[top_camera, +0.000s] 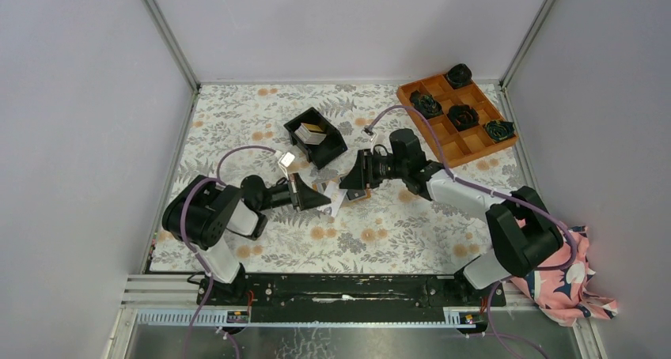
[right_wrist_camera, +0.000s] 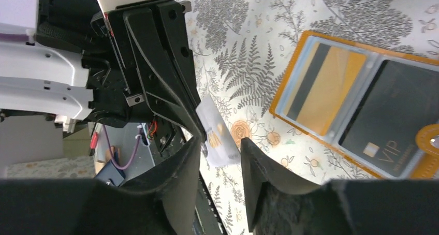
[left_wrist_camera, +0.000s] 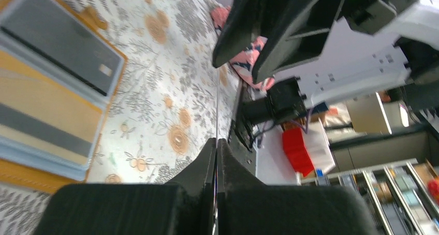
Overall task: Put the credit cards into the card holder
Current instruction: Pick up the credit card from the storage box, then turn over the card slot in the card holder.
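Jaws of the left gripper (left_wrist_camera: 217,142) are found closed on one pale card (right_wrist_camera: 213,122). It is seen edge-on in the left wrist view, projecting straight ahead of the tips. The right gripper (right_wrist_camera: 220,141) is noted with jaws apart, one finger on either side of that card; no contact can be made out.

In the right wrist view the card's long axis runs from upper left to lower right. The open card holder (right_wrist_camera: 354,101) lies flat at the right of that frame, just beside the card. Both grippers are near it. Only the left carries a card, so the insertion is judged to fall to it.

Count:
- card holder: one
- filed in it: two, a gold card (right_wrist_camera: 323,90) and a black card (right_wrist_camera: 393,105)
- held: one
- loose card beside the black bin (top_camera: 336,149): none
- in the bin: more cards, number not resolvable
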Action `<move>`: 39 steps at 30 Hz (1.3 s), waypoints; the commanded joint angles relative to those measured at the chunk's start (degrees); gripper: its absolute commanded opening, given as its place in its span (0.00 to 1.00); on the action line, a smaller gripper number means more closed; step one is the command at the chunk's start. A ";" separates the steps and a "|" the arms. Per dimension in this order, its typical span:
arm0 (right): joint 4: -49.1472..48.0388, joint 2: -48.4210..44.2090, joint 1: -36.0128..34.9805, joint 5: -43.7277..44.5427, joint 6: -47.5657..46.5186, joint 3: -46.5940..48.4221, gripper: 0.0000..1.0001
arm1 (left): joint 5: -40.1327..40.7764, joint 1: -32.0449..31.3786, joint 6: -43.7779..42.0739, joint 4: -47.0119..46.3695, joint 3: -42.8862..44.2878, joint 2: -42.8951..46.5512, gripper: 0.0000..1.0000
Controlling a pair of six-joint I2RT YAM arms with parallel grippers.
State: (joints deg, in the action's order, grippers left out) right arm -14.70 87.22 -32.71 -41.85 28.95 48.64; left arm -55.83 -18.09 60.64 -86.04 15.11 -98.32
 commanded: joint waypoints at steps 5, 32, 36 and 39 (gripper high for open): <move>0.84 -3.73 0.54 16.02 -4.16 0.41 0.43 | 25.21 0.83 -8.51 23.84 -3.78 13.32 0.00; 4.85 11.62 -0.86 30.44 -6.58 5.25 0.21 | 62.62 -14.58 0.59 45.96 -3.06 21.67 0.00; 4.98 12.10 -0.87 30.42 -6.57 5.43 0.20 | 65.38 -16.05 0.79 48.09 -2.40 22.35 0.00; 5.14 12.45 -1.00 30.34 -6.65 5.58 0.20 | 66.45 -16.81 1.09 48.68 -1.98 22.24 0.00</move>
State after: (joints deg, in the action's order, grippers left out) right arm -9.28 99.29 -33.01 -12.64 23.33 51.72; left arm 6.00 -33.82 61.14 -38.87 11.49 -76.69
